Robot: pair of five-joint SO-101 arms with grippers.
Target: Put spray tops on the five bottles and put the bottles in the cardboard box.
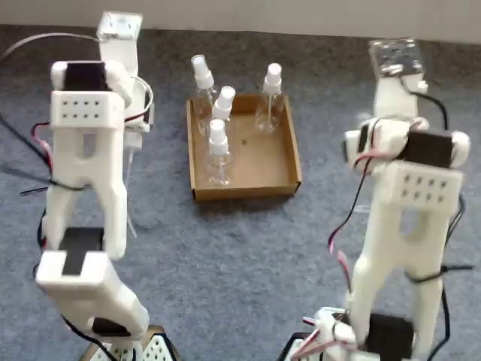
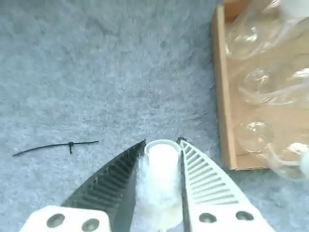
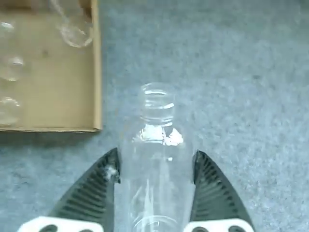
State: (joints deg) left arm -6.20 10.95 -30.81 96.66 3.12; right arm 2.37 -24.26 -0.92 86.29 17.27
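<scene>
1. My left tool (image 2: pixel 161 142) is closed tight on the one loose white plastic spray top (image 2: pixel 161 166), left of the box.
2. The shallow brown cardboard box (image 1: pixel 244 192), towards the far edge of the grey surface (image 1: pixel 240 263), holds four clear capped bottles (image 1: pixel 218 150).
3. My right tool (image 3: pixel 157 157) clamps the fifth clear plastic bottle (image 3: pixel 157 104), uncapped. I should keep it steady, centre the top over its neck, then twist.

In the high view the box (image 1: pixel 263 162) sits on the bench (image 1: pixel 240 256) at upper centre, with three bottles (image 1: pixel 219 150) along its left side and a fourth bottle (image 1: pixel 270 98) in its upper right corner. The left tool (image 2: pixel 161 142), at upper left, has a spray top (image 2: pixel 161 164) between its fingers. The right tool (image 3: pixel 157 154), at upper right, has a fifth bottle (image 3: pixel 157 121) between its own.
</scene>
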